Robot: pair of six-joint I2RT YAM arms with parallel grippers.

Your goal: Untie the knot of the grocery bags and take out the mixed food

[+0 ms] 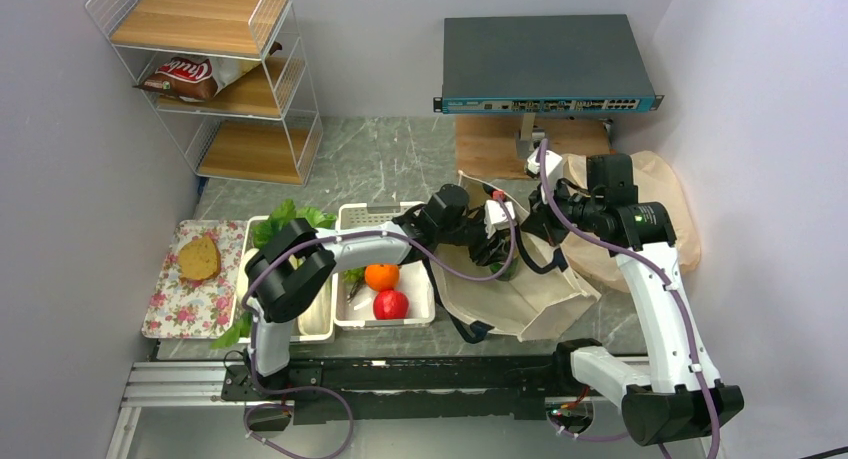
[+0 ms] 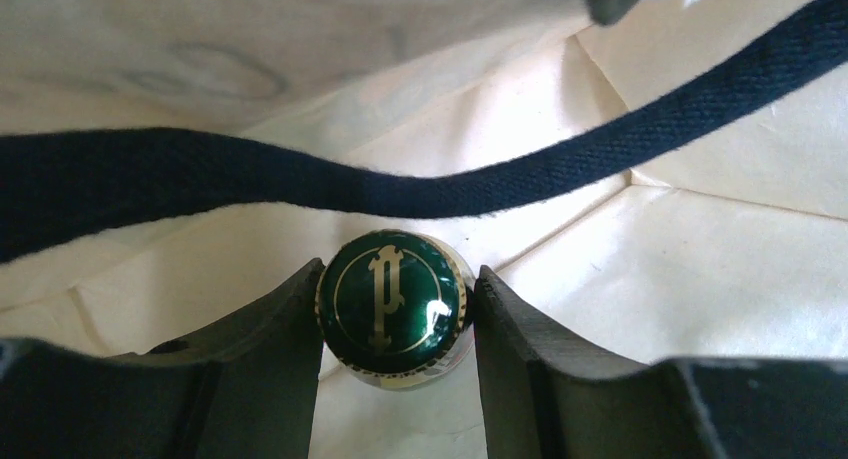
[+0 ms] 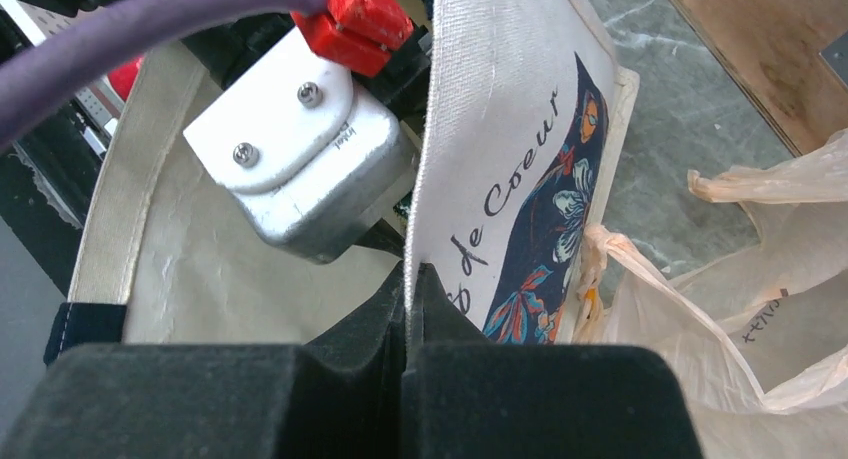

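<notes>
The cream canvas tote lies open on the table, its floral print facing the right wrist view. My right gripper is shut on the tote's upper rim and holds it up. My left gripper reaches inside the tote, and its jaws press both sides of the green bottle's gold-marked cap. A navy strap hangs across just above the cap. The peach-beige plastic bag lies crumpled right of the tote and shows in the right wrist view. No knot shows on it.
Left of the tote, white baskets hold an orange, a red apple and leafy cabbage. A bread slice lies on the floral tray. A wire shelf holds a red snack packet. A network switch sits behind.
</notes>
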